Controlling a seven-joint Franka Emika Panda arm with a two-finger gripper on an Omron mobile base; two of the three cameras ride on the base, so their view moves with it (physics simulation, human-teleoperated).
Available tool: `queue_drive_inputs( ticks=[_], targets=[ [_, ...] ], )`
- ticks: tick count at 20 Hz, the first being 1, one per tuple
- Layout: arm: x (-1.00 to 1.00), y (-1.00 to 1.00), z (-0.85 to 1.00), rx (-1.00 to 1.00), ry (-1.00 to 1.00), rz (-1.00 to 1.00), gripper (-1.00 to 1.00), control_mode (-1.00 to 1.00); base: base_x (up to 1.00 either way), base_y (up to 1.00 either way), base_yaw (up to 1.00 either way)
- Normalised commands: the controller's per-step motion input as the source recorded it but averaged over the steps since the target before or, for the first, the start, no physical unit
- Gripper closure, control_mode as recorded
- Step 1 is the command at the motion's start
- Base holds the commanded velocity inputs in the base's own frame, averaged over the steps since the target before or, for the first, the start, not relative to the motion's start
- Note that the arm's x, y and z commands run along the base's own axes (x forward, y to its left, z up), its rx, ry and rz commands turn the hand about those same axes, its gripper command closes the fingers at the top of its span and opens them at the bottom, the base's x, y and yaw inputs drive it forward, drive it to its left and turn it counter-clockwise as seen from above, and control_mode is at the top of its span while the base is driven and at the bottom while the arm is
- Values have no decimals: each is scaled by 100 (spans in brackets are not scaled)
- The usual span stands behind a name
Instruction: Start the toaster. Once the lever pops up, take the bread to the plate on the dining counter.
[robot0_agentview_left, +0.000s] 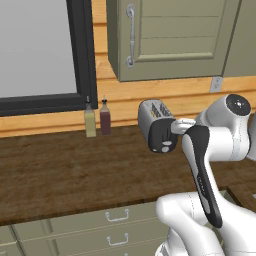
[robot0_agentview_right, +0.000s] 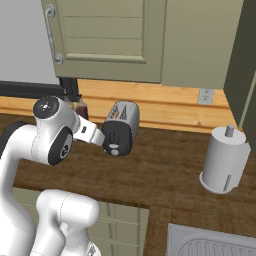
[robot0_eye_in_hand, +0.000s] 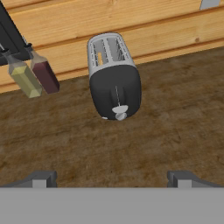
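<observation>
The silver-grey toaster (robot0_eye_in_hand: 113, 78) stands on the wood counter top against the plank wall, also seen as the toaster (robot0_agentview_left: 156, 125) and the toaster (robot0_agentview_right: 121, 127). Its black end panel faces me, with a pale lever (robot0_eye_in_hand: 119, 108) low on its slit and a small round knob just below. A tan edge of the bread (robot0_eye_in_hand: 100, 58) shows in the left top slot. My gripper (robot0_eye_in_hand: 113, 180) hovers in front of the panel, some way short of it, open with nothing between the fingertips (robot0_eye_in_hand: 41, 179). The plate and the dining counter are out of view.
Two bottles, one yellow-green (robot0_agentview_left: 90, 120) and one dark red (robot0_agentview_left: 105, 117), stand left of the toaster by the window frame. A grey paper-towel holder (robot0_agentview_right: 223, 160) stands to the right, and a sink (robot0_agentview_right: 210, 245) sits at the near right. Olive wall cabinets (robot0_agentview_left: 165, 35) hang overhead.
</observation>
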Motion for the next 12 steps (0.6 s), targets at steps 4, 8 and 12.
queue_drive_inputs(
  ticks=[4, 8, 12],
  targets=[
    [0, 0, 0, 0, 0, 0, -100, -100, 0, 0, 0],
    [0, 0, 0, 0, 0, 0, -100, -100, 0, 0, 0],
    [0, 0, 0, 0, 0, 0, -100, -100, 0, 0, 0]
  ],
)
